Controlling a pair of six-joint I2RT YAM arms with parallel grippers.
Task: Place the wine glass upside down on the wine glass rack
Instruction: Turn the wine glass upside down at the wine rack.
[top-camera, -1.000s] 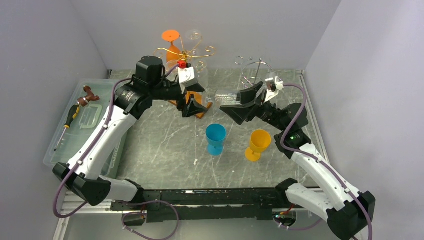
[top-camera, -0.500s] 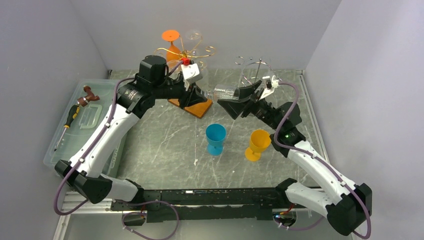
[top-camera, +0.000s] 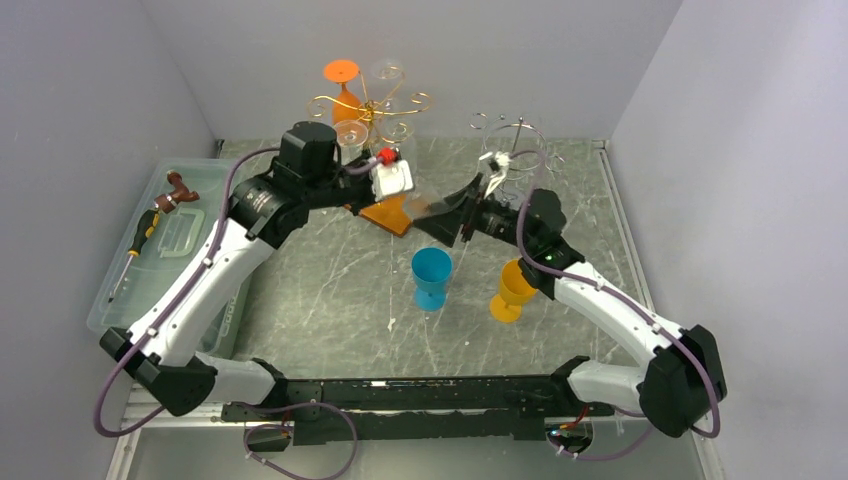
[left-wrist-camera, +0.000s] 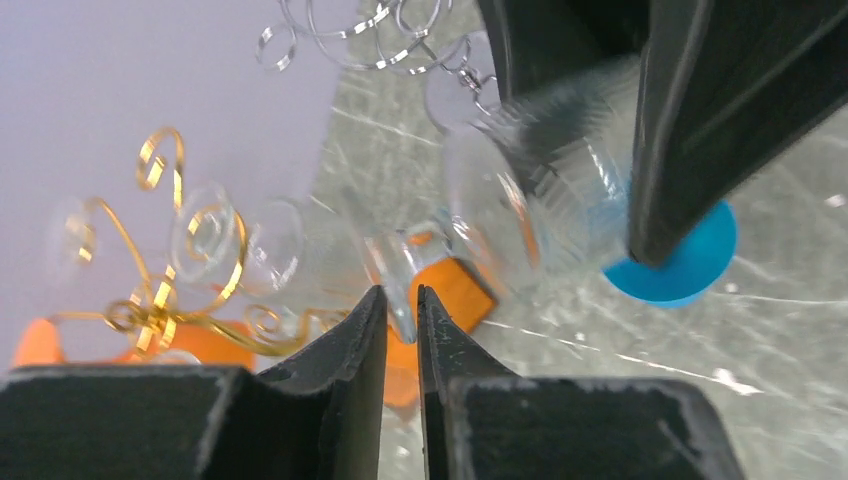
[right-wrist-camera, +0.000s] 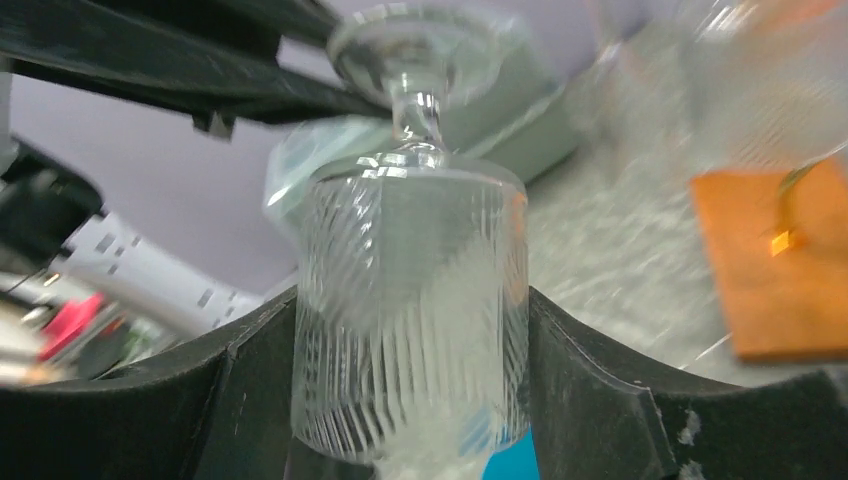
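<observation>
Currently the wine glass (right-wrist-camera: 410, 310) lies sideways in the air, just right of the gold wire rack (top-camera: 372, 105) and its orange base (top-camera: 388, 213). The right gripper (right-wrist-camera: 412, 340), spread wide, clamps the ribbed bowl. The left gripper (left-wrist-camera: 402, 305), nearly closed, pinches the rim of the glass's foot. An orange glass (top-camera: 343, 85) and clear glasses (top-camera: 385, 72) fill the rack's far hooks. A silver rack (top-camera: 512, 140) stands to its right; a blue cup (top-camera: 432, 275) and a yellow cup (top-camera: 517, 288) sit nearer on the counter (top-camera: 330, 290).

Grey marbled stone counter (top-camera: 330, 290), plain pale grey walls (top-camera: 560, 50) on three sides, even diffuse light.
</observation>
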